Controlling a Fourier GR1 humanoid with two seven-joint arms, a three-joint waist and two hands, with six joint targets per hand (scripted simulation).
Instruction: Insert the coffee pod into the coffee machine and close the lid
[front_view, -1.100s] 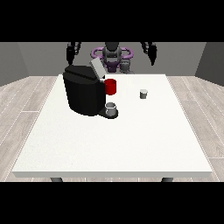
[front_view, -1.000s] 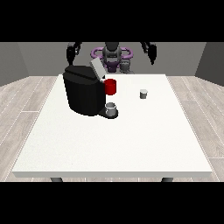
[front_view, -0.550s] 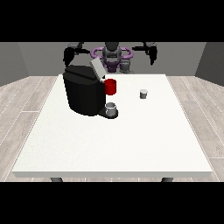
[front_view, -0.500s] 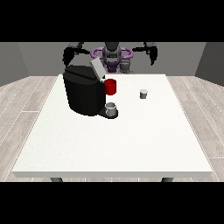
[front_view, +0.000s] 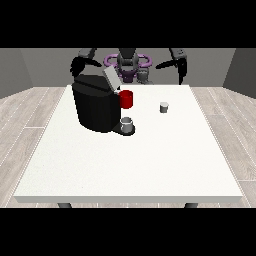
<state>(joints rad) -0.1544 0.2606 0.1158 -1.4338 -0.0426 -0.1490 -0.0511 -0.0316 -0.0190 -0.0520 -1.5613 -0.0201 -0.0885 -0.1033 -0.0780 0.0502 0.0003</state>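
while lid (front_view: 110, 79) up, coffee pod (front_view: 164, 107) on table (front_view: 150, 160)

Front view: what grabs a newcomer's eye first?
The big black coffee machine on the table's left part, lid tilted open, a red part on its front and a grey cup under it. Right of it, alone, sits the small grey coffee pod.

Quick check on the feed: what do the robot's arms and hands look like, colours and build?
Both arms are dark grey, slim and jointed, spreading from a dark torso with purple rings low at either side. The hand at the view's right is black and narrow; the hand at the view's left is black too. No cables or markings show.
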